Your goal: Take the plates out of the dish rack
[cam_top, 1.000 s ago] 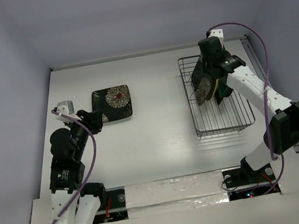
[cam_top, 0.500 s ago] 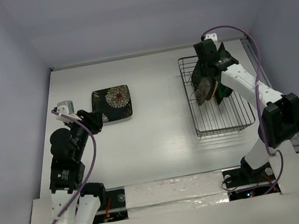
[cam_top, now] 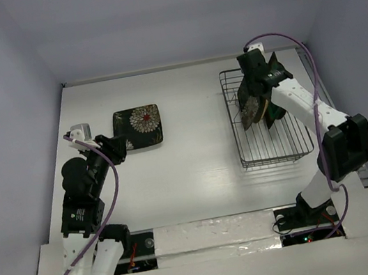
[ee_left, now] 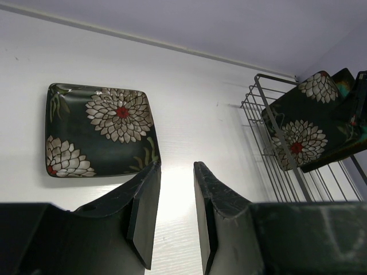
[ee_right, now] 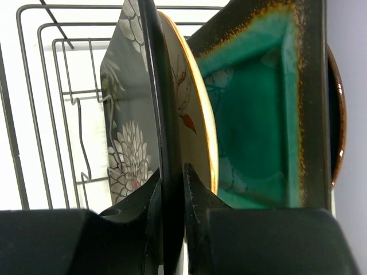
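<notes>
One black square plate with white flowers (cam_top: pixel 138 127) lies flat on the table; it also shows in the left wrist view (ee_left: pixel 100 129). My left gripper (ee_left: pixel 175 172) is open and empty, just in front of it. The wire dish rack (cam_top: pixel 274 150) stands at the right. In it, on edge, are a second black flowered plate (ee_right: pixel 123 154), a cream round plate (ee_right: pixel 195 114), a dark square plate with teal centre (ee_right: pixel 258 114) and the rim of a round plate (ee_right: pixel 338 114). My right gripper (ee_right: pixel 172 183) is shut on the top edge of the black flowered plate in the rack.
The rack's upright prongs and wire walls (ee_right: pixel 34 114) surround the plates. The right wall is close behind the rack (cam_top: pixel 314 73). The white table (cam_top: pixel 193 150) lies between the flat plate and the rack.
My right wrist has shifted slightly toward the left side of the rack, over the plates. The left arm and the flat plate have not moved.
</notes>
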`<action>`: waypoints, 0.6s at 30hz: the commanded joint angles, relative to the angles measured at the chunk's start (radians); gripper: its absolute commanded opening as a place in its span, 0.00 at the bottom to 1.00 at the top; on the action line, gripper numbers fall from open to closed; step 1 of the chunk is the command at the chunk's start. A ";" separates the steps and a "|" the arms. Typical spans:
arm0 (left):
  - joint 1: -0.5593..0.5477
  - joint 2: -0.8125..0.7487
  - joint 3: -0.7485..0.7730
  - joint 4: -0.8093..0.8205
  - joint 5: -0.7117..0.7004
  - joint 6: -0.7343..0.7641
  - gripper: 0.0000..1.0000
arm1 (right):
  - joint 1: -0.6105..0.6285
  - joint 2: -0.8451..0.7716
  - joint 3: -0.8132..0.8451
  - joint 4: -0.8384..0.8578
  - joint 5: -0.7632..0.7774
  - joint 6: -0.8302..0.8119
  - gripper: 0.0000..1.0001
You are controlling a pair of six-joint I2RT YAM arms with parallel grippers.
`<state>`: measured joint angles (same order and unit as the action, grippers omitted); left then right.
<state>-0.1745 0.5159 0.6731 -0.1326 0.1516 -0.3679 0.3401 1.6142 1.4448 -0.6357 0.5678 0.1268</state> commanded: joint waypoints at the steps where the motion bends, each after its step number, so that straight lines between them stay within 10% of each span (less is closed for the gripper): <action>1: 0.004 -0.002 0.016 0.044 0.016 0.000 0.27 | -0.004 -0.096 0.088 0.030 0.076 -0.021 0.00; 18: 0.004 -0.002 0.016 0.044 0.009 -0.002 0.27 | 0.037 -0.305 0.195 0.065 0.072 0.017 0.00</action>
<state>-0.1745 0.5159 0.6731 -0.1322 0.1535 -0.3679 0.3550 1.4227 1.5394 -0.7181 0.6079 0.1146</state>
